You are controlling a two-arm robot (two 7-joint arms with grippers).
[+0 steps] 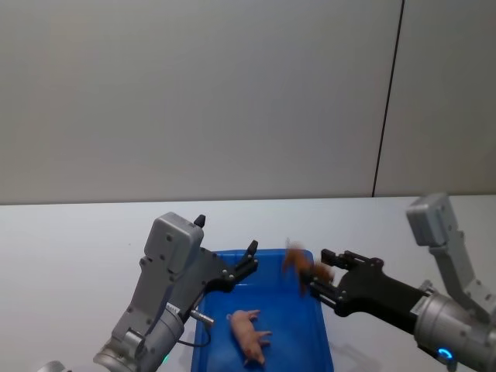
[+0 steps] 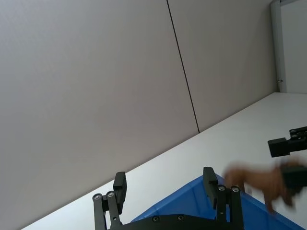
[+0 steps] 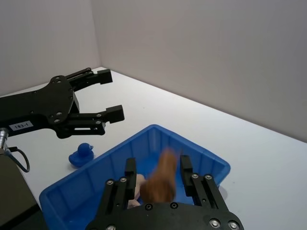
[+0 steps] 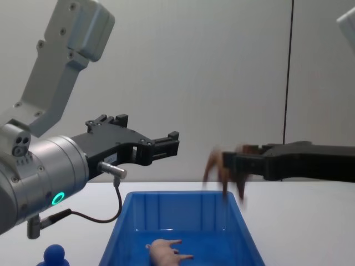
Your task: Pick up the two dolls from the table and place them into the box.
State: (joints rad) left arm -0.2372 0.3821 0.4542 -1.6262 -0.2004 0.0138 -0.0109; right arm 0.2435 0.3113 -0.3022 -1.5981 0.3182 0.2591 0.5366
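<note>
The lion (image 1: 298, 267), free between the spread fingers of the right gripper (image 1: 319, 271) over the right rim of the box (image 1: 322, 325), may clip it and bounce out; the pig (image 1: 249, 335) lies inside, and the left gripper (image 3: 111, 94) hovers spread and empty.

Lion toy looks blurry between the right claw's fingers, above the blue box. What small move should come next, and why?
Probably draw the right gripper back from the box. Its fingers stand apart and the blurred lion between them seems to be dropping in; the pig already lies inside. The left gripper hovers open at the box's left.
</note>
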